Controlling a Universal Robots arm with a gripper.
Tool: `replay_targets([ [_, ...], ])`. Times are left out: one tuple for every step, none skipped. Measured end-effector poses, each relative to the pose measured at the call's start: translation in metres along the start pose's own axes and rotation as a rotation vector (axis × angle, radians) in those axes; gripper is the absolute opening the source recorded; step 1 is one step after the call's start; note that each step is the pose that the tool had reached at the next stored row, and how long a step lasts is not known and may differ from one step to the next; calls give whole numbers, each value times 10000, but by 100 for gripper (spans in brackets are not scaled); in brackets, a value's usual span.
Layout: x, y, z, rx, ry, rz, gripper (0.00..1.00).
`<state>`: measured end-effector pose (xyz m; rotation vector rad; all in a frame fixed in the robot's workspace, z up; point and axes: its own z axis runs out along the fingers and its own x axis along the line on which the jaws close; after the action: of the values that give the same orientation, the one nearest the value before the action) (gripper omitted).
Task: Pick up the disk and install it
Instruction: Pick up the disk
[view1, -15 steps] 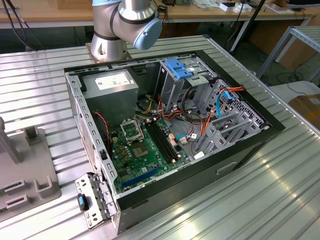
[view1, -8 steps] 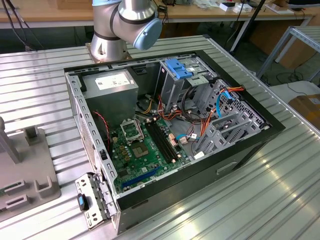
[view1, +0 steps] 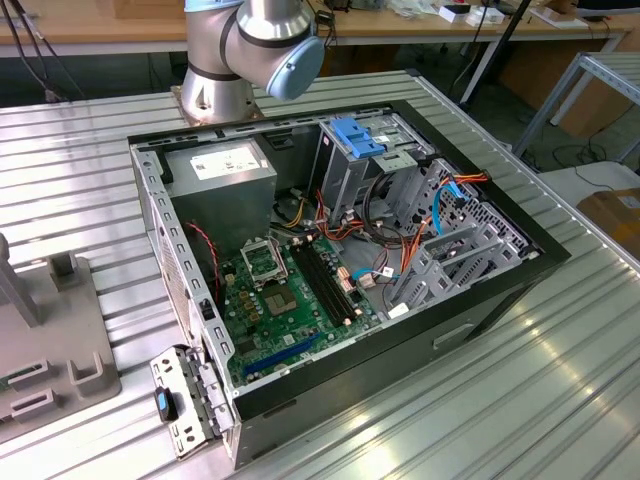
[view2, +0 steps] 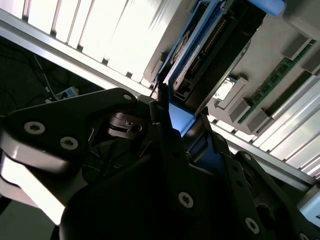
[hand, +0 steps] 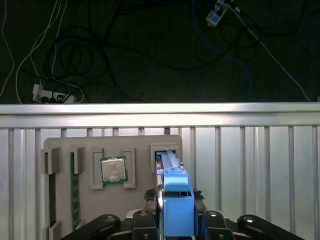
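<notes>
The disk (hand: 177, 210), a dark drive in a bright blue carrier, stands on edge between my fingers in the first wrist view. Its far end reaches into a slot of the grey parts holder (hand: 60, 145). My gripper (hand: 177, 224) is shut on the disk, one black finger pressed against each side of the carrier. In the second wrist view the disk (view2: 182, 52) runs away from the gripper (view2: 182, 125) toward the holder. Whether the disk still rests in the slot I cannot tell.
The open computer case (view1: 500, 290) lies on the ribbed metal table, with a silver drive cage topped by a blue bracket (view1: 355, 135). The grey holder (view1: 60, 340) sits at the exterior view's left and carries a processor chip (hand: 113, 169) and a memory stick (hand: 75, 190). Cables lie on the floor beyond the table edge.
</notes>
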<state>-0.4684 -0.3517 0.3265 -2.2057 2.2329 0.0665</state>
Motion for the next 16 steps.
replay_targets([
  [0, 0, -1, -1, 0, 0, 37],
  [0, 0, -1, -1, 0, 0, 37],
  [0, 0, -1, -1, 0, 0, 37],
  [0, 0, -1, -1, 0, 0, 37],
  [0, 0, -2, -1, 0, 0, 37],
  [0, 0, -2, -1, 0, 0, 37],
  [0, 0, -2, -1, 1, 0, 37],
  [0, 0, -2, -1, 1, 0, 37],
  [0, 1, -9, -5, 2, 0, 37],
  [-1, 1, -41, -2, 1, 0, 37],
  [-2, 2, -62, -2, 1, 0, 37],
  [-3, 3, -85, -2, 1, 0, 37],
  [-3, 3, -104, -2, 1, 0, 37],
  [-4, 4, -129, -2, 1, 0, 37],
  [-4, 5, -146, -1, 0, 0, 37],
  [-5, 5, -176, -1, 1, 0, 37],
])
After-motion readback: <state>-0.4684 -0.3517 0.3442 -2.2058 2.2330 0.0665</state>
